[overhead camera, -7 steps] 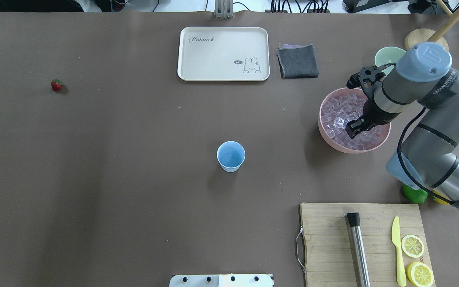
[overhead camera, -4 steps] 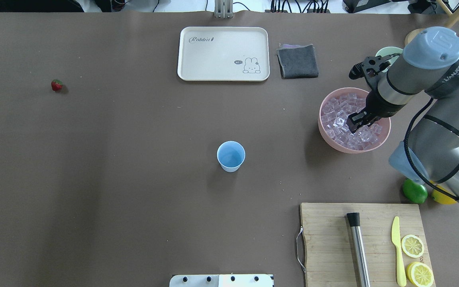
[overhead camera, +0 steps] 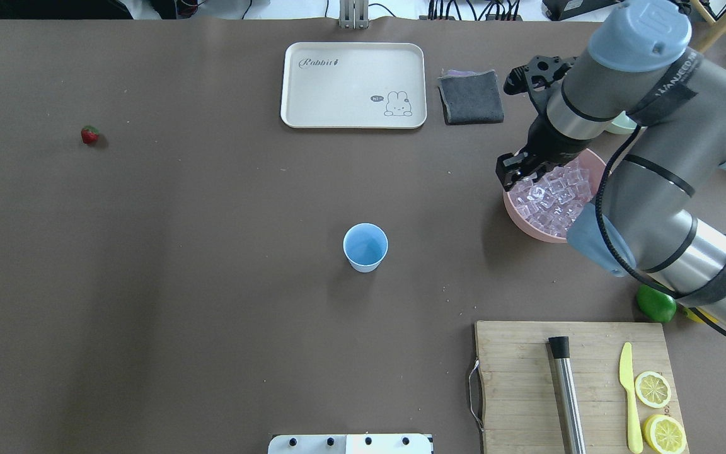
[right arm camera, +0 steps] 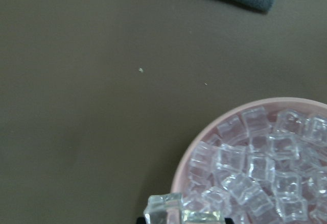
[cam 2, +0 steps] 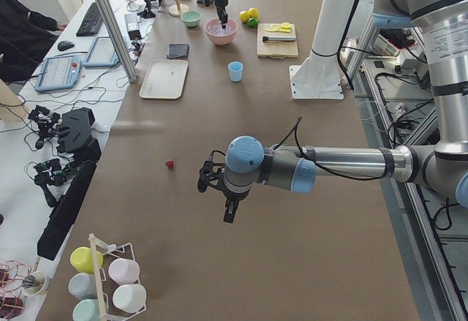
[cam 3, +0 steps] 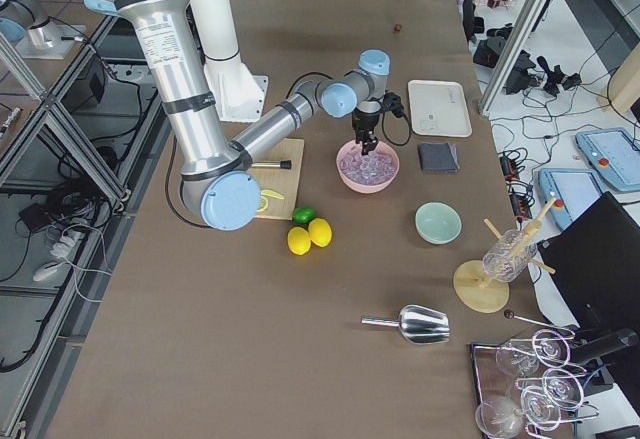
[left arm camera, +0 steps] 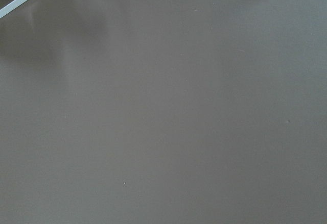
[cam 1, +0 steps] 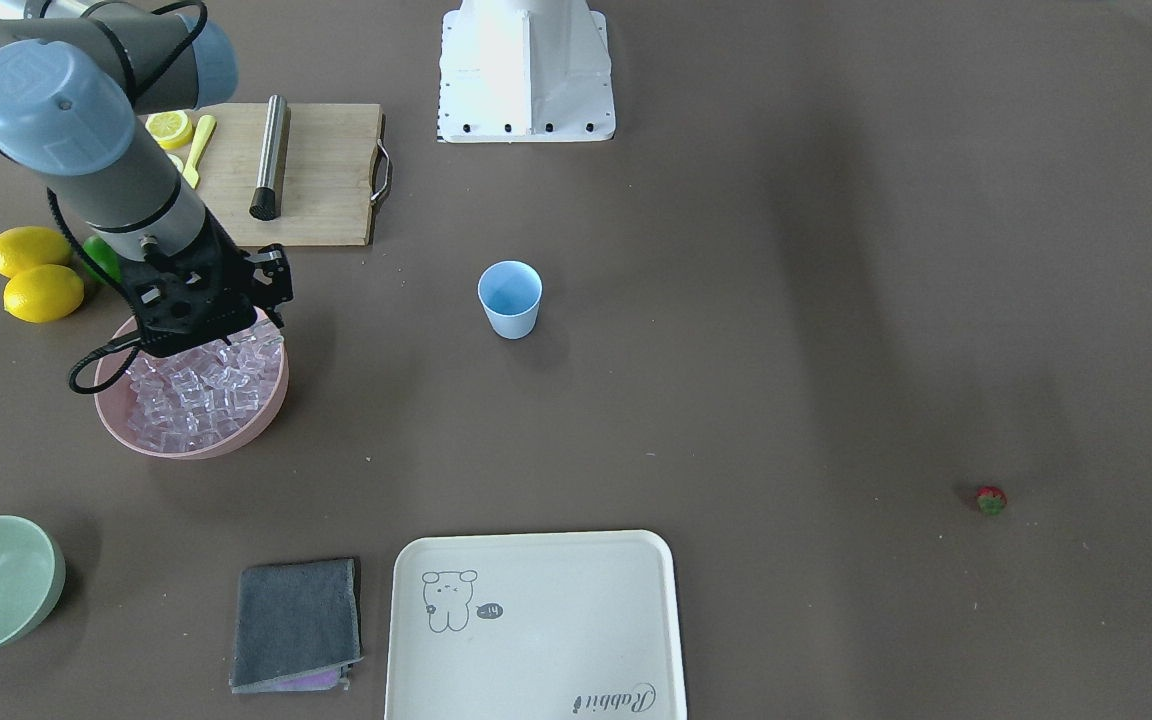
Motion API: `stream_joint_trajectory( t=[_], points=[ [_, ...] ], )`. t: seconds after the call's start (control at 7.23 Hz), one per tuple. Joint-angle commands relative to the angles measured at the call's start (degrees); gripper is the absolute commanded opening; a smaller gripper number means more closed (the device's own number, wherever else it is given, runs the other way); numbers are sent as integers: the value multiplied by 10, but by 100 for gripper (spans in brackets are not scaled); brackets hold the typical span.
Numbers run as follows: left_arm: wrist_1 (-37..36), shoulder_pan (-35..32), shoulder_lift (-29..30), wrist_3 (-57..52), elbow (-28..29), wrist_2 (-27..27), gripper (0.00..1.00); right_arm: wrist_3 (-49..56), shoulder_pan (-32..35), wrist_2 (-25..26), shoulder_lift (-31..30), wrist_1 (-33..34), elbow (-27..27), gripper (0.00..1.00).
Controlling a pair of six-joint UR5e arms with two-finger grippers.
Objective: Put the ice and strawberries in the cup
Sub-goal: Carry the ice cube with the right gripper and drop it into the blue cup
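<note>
**A:** Where's the ice?

**B:** Most of the ice (overhead camera: 552, 195) is heaped in the pink bowl (overhead camera: 522, 221). One clear ice cube (right arm camera: 163, 208), maybe two, looks pinched in the right fingers (overhead camera: 509, 175), above the bowl's rim on the side toward the cup.

**A:** And the cup?

**B:** The light blue cup (overhead camera: 365, 246) stands upright mid-counter (overhead camera: 212, 284). It looks empty and is well apart from the bowl.

**A:** What might spoil it?

**B:** The cube is hard and slick, and the wrist view catches it only at the frame's bottom edge, so I can't judge how squarely it's held. A shallow pinch could let it squirt out on the way over. A second cube clinging alongside might drop early. The cup is narrow and light, so an off-centre release could bounce ice off the rim or tip it.

**A:** The strawberry?

**B:** The strawberry (overhead camera: 89, 134) is alone, far across the counter. The left fingers (cam 2: 229, 211) hover not far from it, but I can't tell how wide they are. It's tiny and rounded, so a glancing touch could roll it away.
</note>
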State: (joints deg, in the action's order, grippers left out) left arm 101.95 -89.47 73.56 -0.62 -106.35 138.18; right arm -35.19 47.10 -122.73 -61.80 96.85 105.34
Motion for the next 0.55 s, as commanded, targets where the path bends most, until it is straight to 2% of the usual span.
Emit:
stream_joint_trajectory(
  t=[0.0, 0.14, 0.42],
  points=[
    [0, 0, 0, 0, 3, 1, 98, -142, -65, 12, 86, 3, -23, 0],
    [0, 0, 0, 0, 2, 1, 98, -190, -94, 29, 118, 2, -40, 0],
    [0, 0, 0, 0, 4, 1, 98, -242, -144, 48, 141, 2, -43, 0]
  ],
)
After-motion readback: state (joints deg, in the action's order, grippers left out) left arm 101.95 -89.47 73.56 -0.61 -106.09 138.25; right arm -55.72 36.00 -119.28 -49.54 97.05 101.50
